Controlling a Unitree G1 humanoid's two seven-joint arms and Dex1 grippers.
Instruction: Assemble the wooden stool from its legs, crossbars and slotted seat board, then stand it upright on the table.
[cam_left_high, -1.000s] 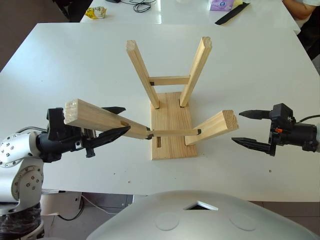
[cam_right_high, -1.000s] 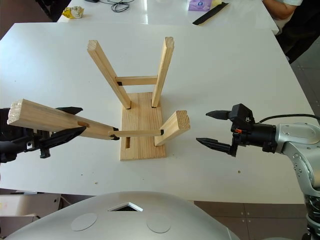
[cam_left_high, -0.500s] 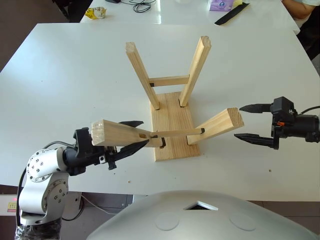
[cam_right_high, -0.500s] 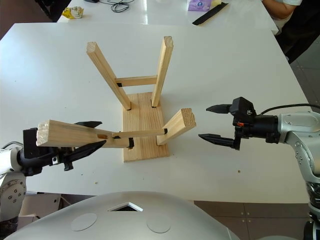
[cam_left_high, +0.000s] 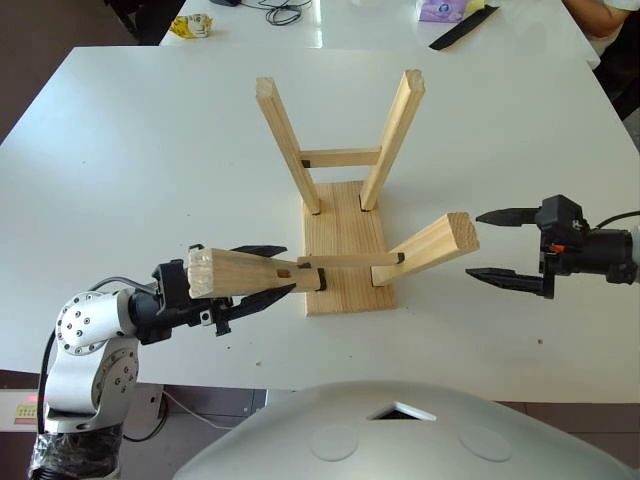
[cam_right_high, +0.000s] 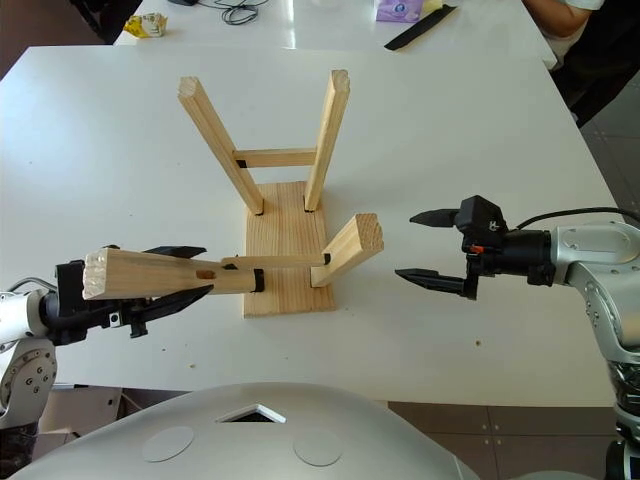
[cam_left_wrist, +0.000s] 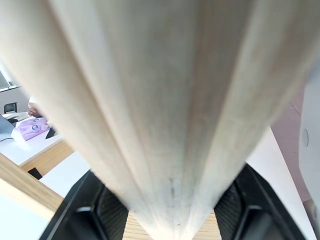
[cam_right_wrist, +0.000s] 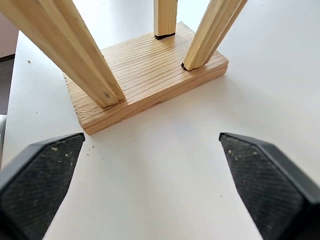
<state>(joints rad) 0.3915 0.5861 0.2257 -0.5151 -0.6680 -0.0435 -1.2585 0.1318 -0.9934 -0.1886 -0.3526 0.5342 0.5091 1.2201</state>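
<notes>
Pale wood parts, white bench. The flat slotted wooden seat board lies on the bench between your two end effectors, ahead of the left fingertips.

Your left end effector is clamped on the near-left square wooden leg, with a black finger closed against each side, partway along its length. The leg stands steeply up, leaning out to the left, and its lower end is at the board's near-left corner. Can't tell whether that end is seated in a slot. In the left wrist view the leg sits right between the two fingers.

A thin wooden crossbar runs from that leg, just beyond the left fingertips, across to the near-right square wooden leg. That leg leans steeply out towards your right end effector. Its foot touches the board and its free end is just beside the fingertips without touching them.

Your right end effector is spread wide with nothing in it. Its ribbed black pads face the board's side from a short way off.

Beyond both end effectors, the far-left wooden leg and far-right wooden leg stand in the board's far end, splayed slightly outward. A second wooden crossbar joins them.
</notes>
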